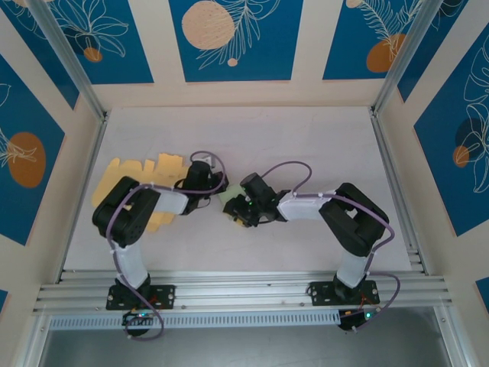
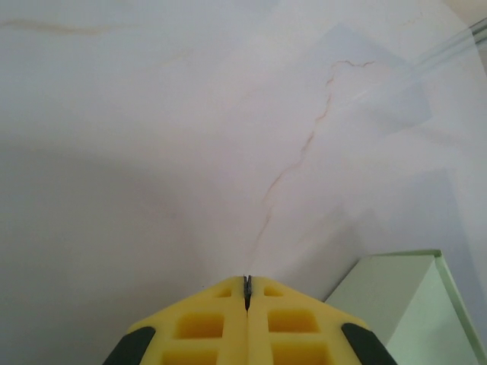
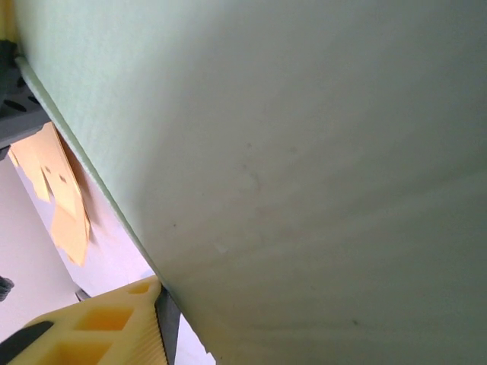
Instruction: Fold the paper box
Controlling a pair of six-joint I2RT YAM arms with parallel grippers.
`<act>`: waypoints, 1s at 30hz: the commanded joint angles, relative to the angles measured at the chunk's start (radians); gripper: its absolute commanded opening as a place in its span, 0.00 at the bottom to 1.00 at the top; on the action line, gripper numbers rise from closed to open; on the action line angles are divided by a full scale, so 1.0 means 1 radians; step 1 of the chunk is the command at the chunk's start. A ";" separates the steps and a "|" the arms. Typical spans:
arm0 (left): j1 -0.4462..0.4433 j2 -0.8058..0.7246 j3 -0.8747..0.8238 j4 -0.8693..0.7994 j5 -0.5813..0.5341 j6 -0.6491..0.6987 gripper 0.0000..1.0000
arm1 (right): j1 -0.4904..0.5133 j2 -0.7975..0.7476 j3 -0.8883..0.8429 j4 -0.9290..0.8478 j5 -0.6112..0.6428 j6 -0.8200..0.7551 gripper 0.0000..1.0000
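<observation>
The paper box [image 3: 304,167] lies close against my right gripper [image 1: 238,212], grasp not determinable; my left gripper [image 2: 247,295] is closed and empty; I judge folding incomplete.

Top view, mid-frame: the right gripper [image 1: 240,217] covers most of the paper box [image 1: 229,205], and we can't tell whether it's gripping. Left of that, the left arm [image 1: 145,205] hides part of the yellow sheets [image 1: 126,170]. Right wrist view: the box panel runs off three edges, hiding one finger.
</observation>
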 commanded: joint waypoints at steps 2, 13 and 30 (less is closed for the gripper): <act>-0.078 0.164 0.177 -0.112 0.211 0.048 0.00 | -0.074 0.044 -0.002 0.089 0.110 -0.019 0.50; -0.075 0.496 0.708 -0.249 0.320 0.034 0.10 | -0.230 -0.020 -0.053 0.044 0.122 -0.085 0.55; 0.088 0.114 0.806 -0.623 0.137 0.272 1.00 | -0.272 -0.211 -0.129 -0.073 0.030 -0.163 0.78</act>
